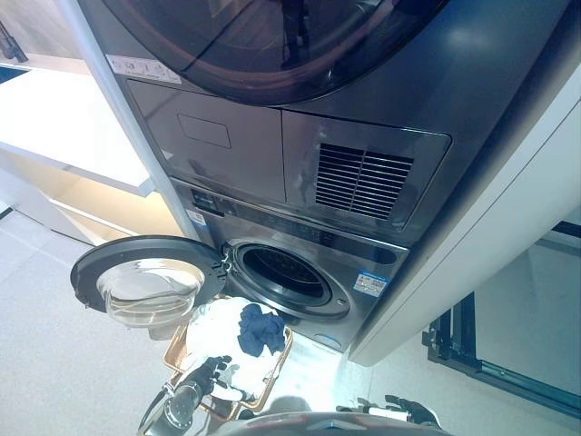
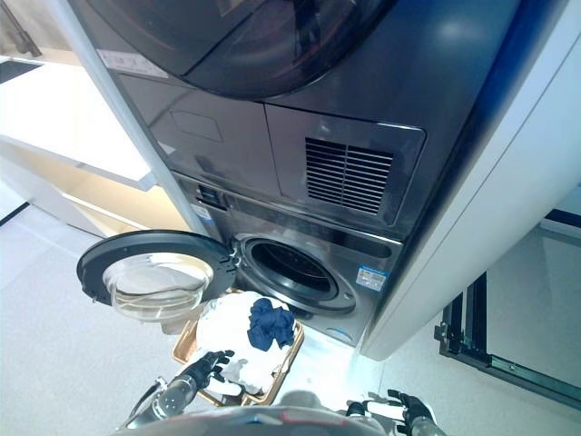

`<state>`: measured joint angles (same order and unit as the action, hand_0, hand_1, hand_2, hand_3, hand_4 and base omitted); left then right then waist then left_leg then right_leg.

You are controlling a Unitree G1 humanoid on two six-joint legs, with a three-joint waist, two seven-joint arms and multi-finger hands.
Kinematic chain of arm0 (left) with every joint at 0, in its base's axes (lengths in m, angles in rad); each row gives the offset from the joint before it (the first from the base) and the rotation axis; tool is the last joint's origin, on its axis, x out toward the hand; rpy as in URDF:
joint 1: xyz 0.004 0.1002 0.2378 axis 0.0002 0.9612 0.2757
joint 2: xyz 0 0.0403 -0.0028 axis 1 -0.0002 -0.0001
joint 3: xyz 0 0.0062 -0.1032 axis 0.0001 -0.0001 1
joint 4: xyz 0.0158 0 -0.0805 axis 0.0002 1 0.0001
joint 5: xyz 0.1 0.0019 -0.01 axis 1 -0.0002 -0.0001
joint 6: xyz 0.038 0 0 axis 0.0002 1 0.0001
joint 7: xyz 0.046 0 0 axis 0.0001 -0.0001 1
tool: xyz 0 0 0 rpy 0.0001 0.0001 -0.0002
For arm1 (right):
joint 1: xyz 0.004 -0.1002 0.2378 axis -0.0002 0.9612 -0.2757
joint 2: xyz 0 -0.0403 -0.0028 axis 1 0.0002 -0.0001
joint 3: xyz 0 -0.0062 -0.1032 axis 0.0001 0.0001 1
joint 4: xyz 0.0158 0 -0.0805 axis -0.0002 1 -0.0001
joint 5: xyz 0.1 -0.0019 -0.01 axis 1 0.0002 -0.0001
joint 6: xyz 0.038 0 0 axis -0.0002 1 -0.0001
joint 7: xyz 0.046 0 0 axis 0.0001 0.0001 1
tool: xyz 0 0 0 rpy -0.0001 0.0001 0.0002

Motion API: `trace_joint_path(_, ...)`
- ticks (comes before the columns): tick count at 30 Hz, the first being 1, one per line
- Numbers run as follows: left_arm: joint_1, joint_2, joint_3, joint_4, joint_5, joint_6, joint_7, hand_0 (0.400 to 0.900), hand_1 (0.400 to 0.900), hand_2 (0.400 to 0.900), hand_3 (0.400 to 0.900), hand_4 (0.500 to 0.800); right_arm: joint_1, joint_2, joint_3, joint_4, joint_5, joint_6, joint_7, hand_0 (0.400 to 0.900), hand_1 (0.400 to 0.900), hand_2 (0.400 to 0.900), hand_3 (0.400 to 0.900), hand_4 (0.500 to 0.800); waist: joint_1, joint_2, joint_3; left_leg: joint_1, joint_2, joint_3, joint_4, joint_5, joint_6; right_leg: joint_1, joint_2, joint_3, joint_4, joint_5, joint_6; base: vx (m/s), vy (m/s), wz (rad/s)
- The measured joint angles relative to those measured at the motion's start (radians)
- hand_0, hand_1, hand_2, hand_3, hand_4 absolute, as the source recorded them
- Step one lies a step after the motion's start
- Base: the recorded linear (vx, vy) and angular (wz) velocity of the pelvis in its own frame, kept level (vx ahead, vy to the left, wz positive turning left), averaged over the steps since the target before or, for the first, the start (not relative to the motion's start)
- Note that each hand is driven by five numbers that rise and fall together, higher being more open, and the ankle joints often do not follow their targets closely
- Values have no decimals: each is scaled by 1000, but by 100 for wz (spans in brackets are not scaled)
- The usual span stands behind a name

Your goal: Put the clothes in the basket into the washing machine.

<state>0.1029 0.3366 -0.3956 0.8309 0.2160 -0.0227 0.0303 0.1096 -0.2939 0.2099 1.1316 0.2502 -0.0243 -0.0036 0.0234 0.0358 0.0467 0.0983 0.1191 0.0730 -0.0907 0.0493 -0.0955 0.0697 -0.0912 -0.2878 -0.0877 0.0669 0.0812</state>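
A brown basket (image 1: 274,374) sits on the floor just in front of the washing machine (image 1: 300,272). It holds white clothes (image 1: 216,324) and a dark blue garment (image 1: 260,330) on top. The machine's round door (image 1: 150,280) is swung open to the left, and the drum opening (image 1: 283,272) looks dark inside. My left hand (image 1: 211,371) is at the basket's near left edge, its fingers spread over the white cloth. My right hand (image 2: 408,406) shows at the bottom right, low over the floor, away from the basket, fingers relaxed.
A second machine (image 1: 272,45) with a large dark door is stacked above the washer. White shelving (image 1: 73,127) stands to the left. A black metal frame (image 1: 472,350) stands on the floor at the right. Grey floor (image 1: 54,363) lies left of the basket.
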Motion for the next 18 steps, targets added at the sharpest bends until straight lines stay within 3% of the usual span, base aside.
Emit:
trace_joint_path(7,-2,1,0,3,1,0,2,900,900,900,900,800,-2,0,0,0,0,0,1,900,900,900,900,800,0,0,0,-7,0,0,0,2,-3,-9,0,1,0,0,0,-1,-3,-2)
trace_joint_path(10,-36,-8,-7,67,18,-1,15,900,900,900,900,800,-5,0,0,8,1,-1,0,900,900,900,900,800,-2,-2,2,-10,0,1,0,2,-3,-14,0,2,0,0,0,-3,-5,-7)
trace_joint_path(15,-139,-2,-102,178,117,-2,71,900,900,900,900,800,-49,0,1,46,5,-5,-14,900,900,900,900,800,-16,-6,8,-59,0,5,4,11,-2,-66,1,5,3,4,-4,0,-3,-9)
trace_joint_path(18,-189,10,-143,181,151,-6,127,900,900,900,900,800,-82,-1,6,59,14,-17,-26,900,900,900,900,800,-27,-18,32,-105,-1,13,11,17,-5,-123,3,16,20,11,-12,-253,11,-22)
